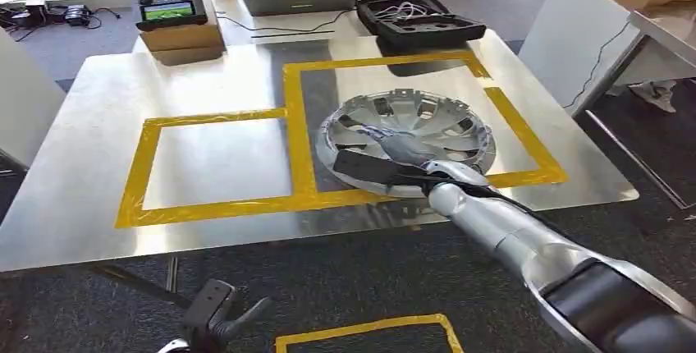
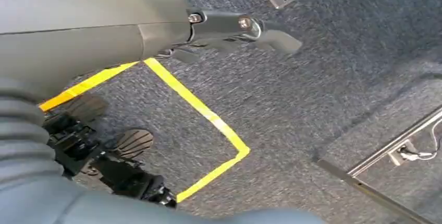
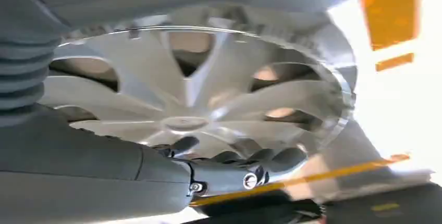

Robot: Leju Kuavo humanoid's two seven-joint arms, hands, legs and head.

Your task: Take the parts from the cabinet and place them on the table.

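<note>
one silver hubcap point(image 1: 409, 141) lies on the steel tabletop point(image 1: 82, 164), inside the right yellow tape frame point(image 1: 525, 135), and the right hand point(image 1: 386, 156) reaches over its middle with fingers point(image 3: 271, 157) extended. i judge the placing is almost done, so the hand should gently pull back low, without dragging the hubcap over the tape. the left hand point(image 2: 229, 28) hangs above the carpet floor point(image 2: 333, 78), holding nothing, fingers loosely apart.

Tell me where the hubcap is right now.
In the head view the silver hubcap lies on the metal table, inside the right-hand yellow tape rectangle, with the right hand over its middle.
</note>
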